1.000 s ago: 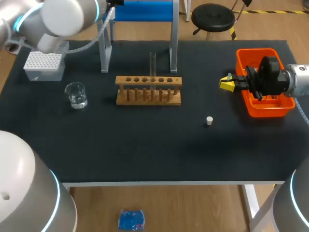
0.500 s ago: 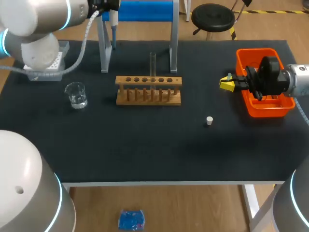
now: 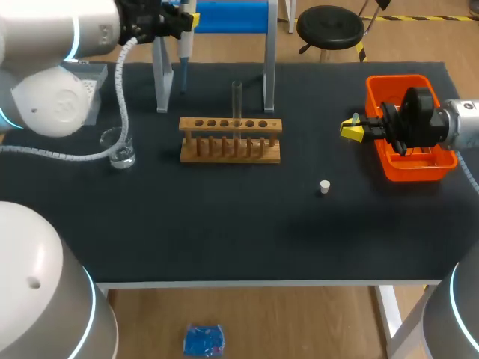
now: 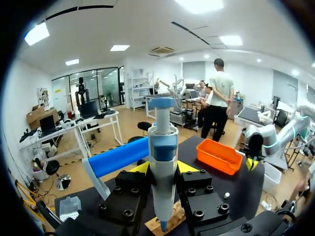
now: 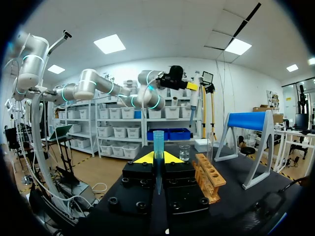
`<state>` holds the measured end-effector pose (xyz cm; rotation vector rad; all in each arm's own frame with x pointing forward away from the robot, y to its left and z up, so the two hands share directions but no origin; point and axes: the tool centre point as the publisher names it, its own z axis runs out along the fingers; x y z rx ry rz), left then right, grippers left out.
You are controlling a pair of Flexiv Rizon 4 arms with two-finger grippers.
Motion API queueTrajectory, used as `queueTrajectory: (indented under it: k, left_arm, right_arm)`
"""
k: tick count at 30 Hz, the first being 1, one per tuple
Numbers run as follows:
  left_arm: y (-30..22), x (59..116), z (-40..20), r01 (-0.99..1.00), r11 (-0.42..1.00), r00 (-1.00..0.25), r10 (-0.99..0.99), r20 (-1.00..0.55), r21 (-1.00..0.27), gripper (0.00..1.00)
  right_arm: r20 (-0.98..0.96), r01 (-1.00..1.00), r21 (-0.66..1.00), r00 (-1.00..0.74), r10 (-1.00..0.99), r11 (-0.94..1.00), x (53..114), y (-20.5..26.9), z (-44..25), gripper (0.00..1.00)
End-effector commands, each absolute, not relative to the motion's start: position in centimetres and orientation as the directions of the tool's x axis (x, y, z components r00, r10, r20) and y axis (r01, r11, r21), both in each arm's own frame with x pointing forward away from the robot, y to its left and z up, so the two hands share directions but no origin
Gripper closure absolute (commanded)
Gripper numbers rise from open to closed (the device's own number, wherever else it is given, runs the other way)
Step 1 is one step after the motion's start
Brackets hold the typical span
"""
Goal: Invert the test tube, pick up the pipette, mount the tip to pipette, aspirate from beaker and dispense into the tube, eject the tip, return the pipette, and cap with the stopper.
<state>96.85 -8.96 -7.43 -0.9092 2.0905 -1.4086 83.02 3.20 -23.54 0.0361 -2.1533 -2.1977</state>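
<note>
Head view: my left hand (image 3: 187,19) is clamped on the pipette (image 3: 184,54) above the bench's (image 3: 224,224) far edge; I'd carry it slowly and upright toward the tip. Left wrist view: its barrel sits squarely between the fingers. Right wrist view: my right hand (image 5: 158,158) grips what looks like the tip (image 5: 158,145), well apart from the pipette.

Left claw (image 3: 187,19) grips the pipette (image 3: 184,48) over the tabletop's (image 3: 224,224) far edge. Right claw (image 3: 352,129), beside the orange bin (image 3: 393,81), seems to pinch a tip (image 3: 355,117).
</note>
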Motion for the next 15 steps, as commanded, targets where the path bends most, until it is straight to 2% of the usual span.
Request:
queueTrajectory:
  k: [1, 10, 15]
  left_arm:
    - [-8.0, 96.2, -7.0, -0.269, 0.263, -0.757, -0.653, 0.035, -0.927, 1.0]
    - [-8.0, 96.2, -7.0, -0.269, 0.263, -0.757, -0.653, 0.035, -0.927, 1.0]
    - [-11.3, 94.5, -3.6, -0.106, 0.304, -0.873, -0.484, -0.058, -0.947, 1.0]
  right_arm:
    - [0.028, 0.029, 0.999, -0.998, -0.064, -0.019, 83.0, 3.1, -23.6, 1.0]
    - [0.028, 0.029, 0.999, -0.998, -0.064, -0.019, 83.0, 3.1, -23.6, 1.0]
    - [0.028, 0.029, 0.999, -0.998, -0.064, -0.019, 83.0, 3.1, -23.6, 1.0]
